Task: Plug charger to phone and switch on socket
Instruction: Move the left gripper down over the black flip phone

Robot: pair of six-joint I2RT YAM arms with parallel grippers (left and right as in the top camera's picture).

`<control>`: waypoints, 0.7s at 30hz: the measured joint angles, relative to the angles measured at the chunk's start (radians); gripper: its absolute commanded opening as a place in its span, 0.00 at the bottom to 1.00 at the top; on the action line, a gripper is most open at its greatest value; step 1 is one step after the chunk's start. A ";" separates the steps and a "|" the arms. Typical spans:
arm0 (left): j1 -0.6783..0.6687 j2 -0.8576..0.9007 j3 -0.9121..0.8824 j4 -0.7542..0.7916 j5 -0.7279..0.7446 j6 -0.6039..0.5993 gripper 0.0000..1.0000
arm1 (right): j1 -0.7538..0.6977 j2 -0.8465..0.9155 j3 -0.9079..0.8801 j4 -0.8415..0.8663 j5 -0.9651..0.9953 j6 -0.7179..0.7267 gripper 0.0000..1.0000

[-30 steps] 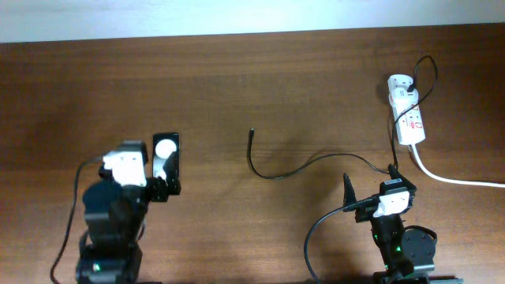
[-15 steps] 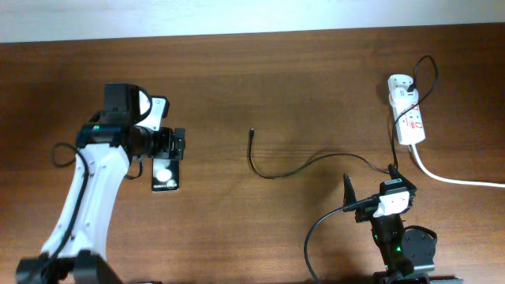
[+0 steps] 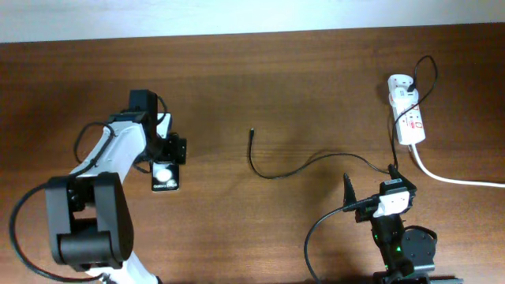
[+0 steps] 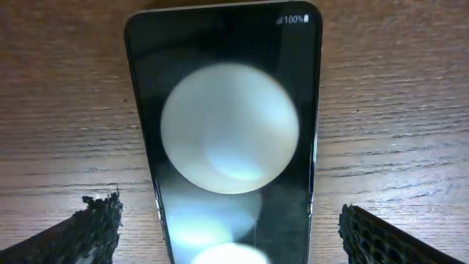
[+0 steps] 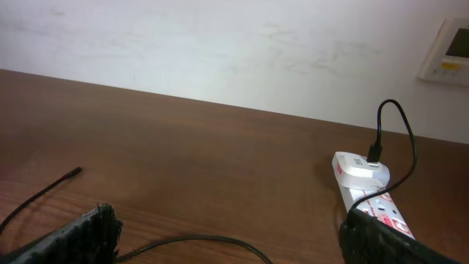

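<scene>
The phone is a black slab with white round spots, lying flat at the left of the table. My left gripper is open and hangs over the phone's far end. In the left wrist view the phone fills the middle, and the gripper has one finger on each side of it. The charger lies loose mid-table, its plug tip pointing away. It runs to the white adapter in the socket at the far right. My right gripper is open and empty, with the charger lying ahead of the fingers.
A thick white cord runs from the socket to the right edge. The socket and the plug tip show in the right wrist view. A white wall borders the table's far edge.
My left arm has come down, and its gripper is now over the phone. The right arm and the charger have not moved.
</scene>
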 measured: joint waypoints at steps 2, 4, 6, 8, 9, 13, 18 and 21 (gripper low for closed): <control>0.000 0.001 0.000 -0.003 0.000 0.000 0.99 | 0.000 0.000 0.000 0.000 0.000 0.000 0.99; 0.000 0.001 0.000 -0.011 0.002 0.000 0.99 | 0.000 0.000 0.000 0.000 0.000 0.000 0.99; 0.000 0.001 0.000 -0.020 0.012 0.000 0.99 | 0.000 0.000 0.000 0.000 0.000 0.000 0.99; 0.000 0.001 0.000 -0.029 0.013 0.000 0.99 | 0.000 0.000 0.000 0.000 0.000 0.000 0.99; 0.000 0.001 0.000 -0.032 0.014 0.000 0.99 | 0.000 0.000 0.000 0.000 0.000 0.000 0.99; 0.000 0.006 0.000 -0.044 0.016 0.000 0.99 | 0.000 0.000 0.000 0.000 0.000 0.000 0.99; 0.000 0.042 0.000 -0.049 0.016 0.000 0.99 | 0.000 0.000 0.000 0.000 0.000 0.000 0.99; 0.000 0.060 0.006 -0.053 0.015 0.000 0.99 | 0.000 0.000 0.000 0.000 0.000 0.000 0.99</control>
